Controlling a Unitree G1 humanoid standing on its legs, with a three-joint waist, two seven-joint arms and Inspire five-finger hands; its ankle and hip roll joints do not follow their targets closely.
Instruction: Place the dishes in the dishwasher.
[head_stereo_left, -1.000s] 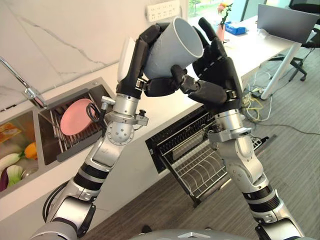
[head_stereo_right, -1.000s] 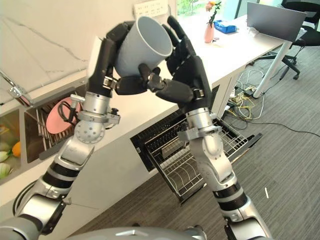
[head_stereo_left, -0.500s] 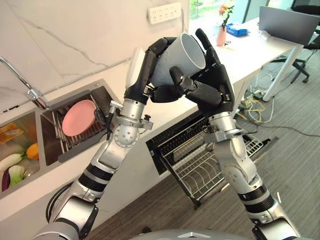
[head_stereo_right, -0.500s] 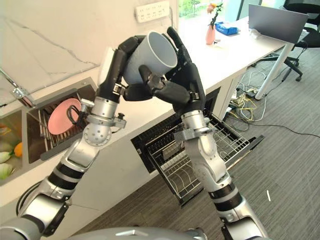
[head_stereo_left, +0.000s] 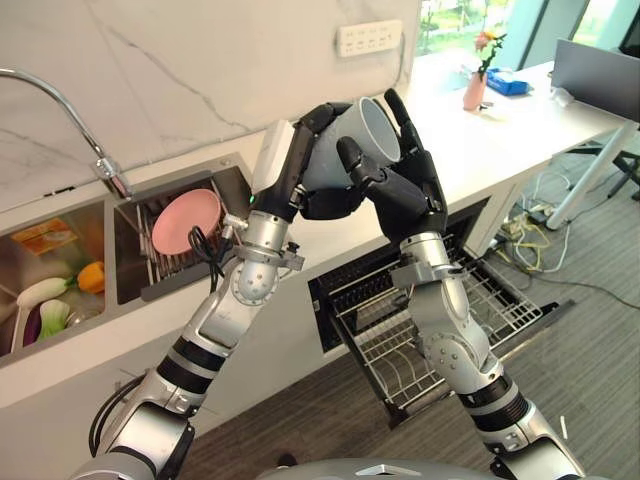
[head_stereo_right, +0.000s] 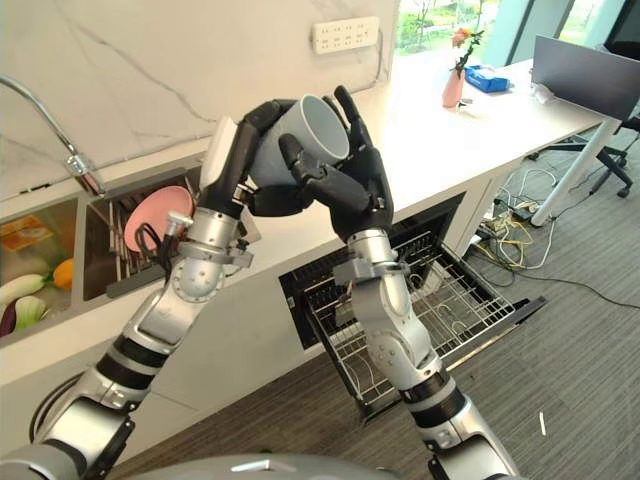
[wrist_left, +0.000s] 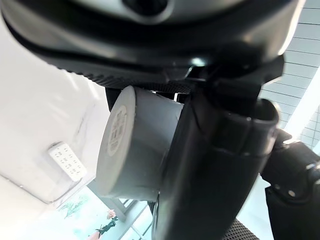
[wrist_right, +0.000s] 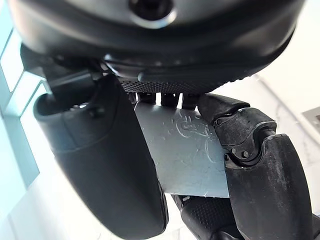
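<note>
We begin with the long white table (head_stereo_left: 470, 130) that runs under the marble wall, its steel sink (head_stereo_left: 60, 255) set in at one end, where a round pink plate (head_stereo_left: 185, 221) stands on edge in a dark rack and some vegetables (head_stereo_left: 60, 295) lie in the neighbouring basin. Below the table edge the dishwasher stands open with its wire rack (head_stereo_left: 420, 335) drawn out and, as far as we can see, bare. Above the table edge, well clear of that rack, both arms meet around a plain grey cylindrical cup (head_stereo_left: 362, 138), tilted with its open mouth facing up and away. The left hand (head_stereo_left: 300, 160) has its fingers curled round the cup's base and wall, as the left wrist view confirms, where the flat bottom of the cup shows past the thumb. The right hand (head_stereo_left: 405, 180) presses the opposite wall, thumb hooked to one side and fingers reaching up past the rim. We judge the cup to be light, rigid and smooth-walled, probably ceramic or hard plastic, so it may slip under a loose hold and could chip if dropped. The safest purchase appears to be round the mid-wall, thumb opposed to fingers, rather than at the thin rim.
</note>
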